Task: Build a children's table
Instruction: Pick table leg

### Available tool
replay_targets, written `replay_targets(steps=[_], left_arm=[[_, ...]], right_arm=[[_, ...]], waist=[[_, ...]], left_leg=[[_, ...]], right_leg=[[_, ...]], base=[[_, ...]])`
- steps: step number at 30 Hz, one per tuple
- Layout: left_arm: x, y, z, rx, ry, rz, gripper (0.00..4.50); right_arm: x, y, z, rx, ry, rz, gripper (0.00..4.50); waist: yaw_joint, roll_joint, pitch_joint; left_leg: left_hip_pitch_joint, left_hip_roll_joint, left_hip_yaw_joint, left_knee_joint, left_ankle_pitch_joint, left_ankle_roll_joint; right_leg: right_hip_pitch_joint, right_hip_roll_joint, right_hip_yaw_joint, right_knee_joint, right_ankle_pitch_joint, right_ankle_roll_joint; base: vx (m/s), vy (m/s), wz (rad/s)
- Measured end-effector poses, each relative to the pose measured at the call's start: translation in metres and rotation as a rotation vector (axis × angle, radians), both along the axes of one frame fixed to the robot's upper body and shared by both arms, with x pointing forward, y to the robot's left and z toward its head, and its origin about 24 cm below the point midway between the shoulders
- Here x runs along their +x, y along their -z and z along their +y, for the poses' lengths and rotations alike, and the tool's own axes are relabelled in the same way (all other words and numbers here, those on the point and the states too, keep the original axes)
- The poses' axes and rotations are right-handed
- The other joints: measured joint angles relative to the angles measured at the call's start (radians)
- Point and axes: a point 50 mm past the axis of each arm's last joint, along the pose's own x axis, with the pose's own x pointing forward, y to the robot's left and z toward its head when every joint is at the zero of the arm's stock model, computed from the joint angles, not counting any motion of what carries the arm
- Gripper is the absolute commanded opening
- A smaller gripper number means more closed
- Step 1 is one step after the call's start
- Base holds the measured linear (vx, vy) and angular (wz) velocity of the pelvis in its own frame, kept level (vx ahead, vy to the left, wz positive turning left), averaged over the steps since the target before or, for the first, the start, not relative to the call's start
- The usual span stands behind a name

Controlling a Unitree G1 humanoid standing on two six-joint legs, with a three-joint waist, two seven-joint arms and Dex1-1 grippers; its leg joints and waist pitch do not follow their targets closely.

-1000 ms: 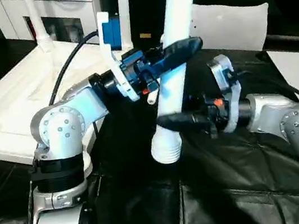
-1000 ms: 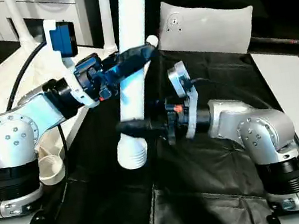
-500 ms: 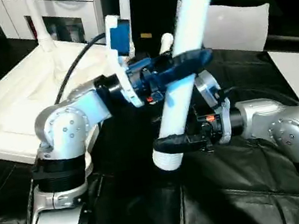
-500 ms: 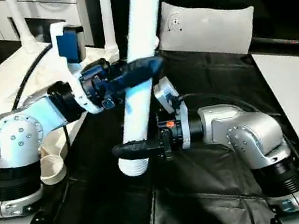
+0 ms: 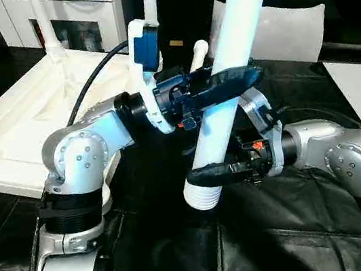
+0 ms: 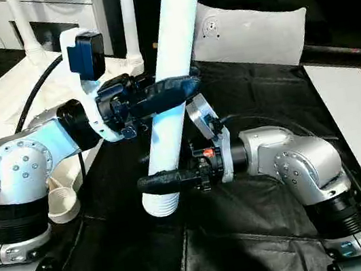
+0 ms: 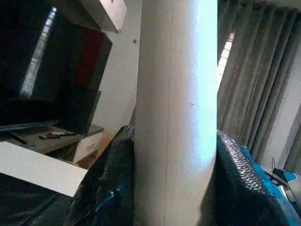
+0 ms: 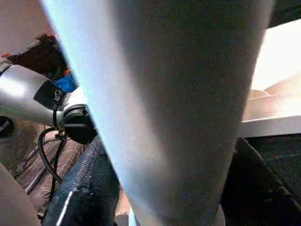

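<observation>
bare black cloth (image 5: 285, 229) below the leg (image 5: 227, 80)

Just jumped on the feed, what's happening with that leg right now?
The robot holds one long white table leg tilted above the black-covered work surface. The left gripper is clamped around the leg's middle, and the right gripper has its fingers around it lower down, just above the ribbed end. The upturned tabletop lies to the robot's left with two legs standing in it.
</observation>
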Motion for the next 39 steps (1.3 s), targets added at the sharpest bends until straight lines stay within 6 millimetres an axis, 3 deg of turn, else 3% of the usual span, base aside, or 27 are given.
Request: replay_targets(steps=[6, 19, 21, 25, 29, 31, 34, 35, 39], left_arm=[[0.000, 0.001, -0.001, 0.003, -0.004, 0.002, 1.79], [0.001, 0.001, 0.000, 0.009, -0.018, 0.020, 1.79], [0.001, 0.002, -0.001, 0.013, -0.018, 0.034, 2.35], [0.001, -0.001, -0.002, -0.015, -0.033, 0.027, 2.84], [-0.001, -0.006, -0.003, -0.035, -0.038, -0.006, 3.02], [-0.001, -0.009, -0.005, -0.093, -0.075, -0.012, 3.31], [0.000, -0.018, -0.007, -0.203, -0.141, 0.004, 3.40], [-0.001, -0.020, -0.007, -0.224, -0.156, 0.012, 3.62], [0.002, -0.031, -0.001, -0.359, -0.260, 0.025, 3.70]], right_arm=[[0.000, 0.001, -0.001, 0.001, 0.003, 0.005, 2.06], [0.000, 0.002, -0.001, 0.001, 0.001, 0.001, 2.00], [0.000, 0.002, -0.001, 0.002, -0.002, 0.003, 1.99], [0.000, 0.002, 0.001, 0.006, 0.006, -0.005, 1.95], [0.001, 0.002, 0.003, 0.021, 0.014, -0.016, 1.93], [0.002, 0.001, 0.005, 0.033, 0.023, -0.021, 1.93], [0.004, 0.003, 0.007, 0.054, 0.057, -0.020, 1.93], [0.006, 0.003, 0.008, 0.062, 0.074, -0.025, 1.93], [0.016, 0.002, 0.012, 0.122, 0.219, -0.053, 1.93]], waist=[[-0.001, 0.000, 0.000], [0.000, 0.000, 0.000], [0.000, 0.000, 0.000], [-0.001, 0.000, 0.000], [0.000, 0.000, 0.000], [0.000, 0.000, 0.000], [0.000, 0.000, 0.000], [0.000, 0.000, 0.000], [-0.003, 0.000, 0.000]], left_leg=[[0.000, 0.000, 0.000, 0.000, 0.000, 0.000], [0.000, 0.000, 0.000, 0.000, 0.000, 0.000], [0.000, 0.000, 0.000, 0.000, 0.000, 0.000], [0.000, 0.000, 0.000, 0.000, 0.000, 0.000], [0.000, 0.000, 0.000, 0.000, 0.000, 0.000], [0.000, 0.000, 0.000, 0.000, 0.000, 0.000], [0.000, 0.000, 0.000, 0.000, 0.001, 0.001], [0.000, 0.000, 0.000, 0.000, 0.001, 0.001], [0.000, 0.001, 0.000, 0.000, 0.002, 0.001]], right_leg=[[0.000, 0.000, 0.000, 0.000, 0.000, 0.000], [0.000, 0.000, 0.000, 0.000, 0.000, -0.001], [0.000, 0.000, 0.000, 0.000, 0.000, -0.001], [0.000, 0.000, 0.000, 0.000, 0.001, -0.001], [0.000, 0.000, 0.000, 0.000, 0.001, -0.001], [0.000, 0.000, 0.000, 0.000, 0.001, -0.001], [0.000, 0.000, 0.000, 0.000, 0.001, -0.002], [0.000, 0.000, 0.000, 0.000, 0.001, -0.002], [0.000, 0.000, -0.001, 0.001, 0.001, -0.002]], base=[[0.000, 0.000, 0.00], [0.000, 0.000, 0.00], [0.000, 0.000, 0.00], [0.000, 0.000, 0.00], [0.000, 0.000, 0.00], [0.000, 0.000, 0.00], [0.000, 0.000, 0.00], [0.000, 0.000, 0.00], [0.000, 0.000, 0.00]])
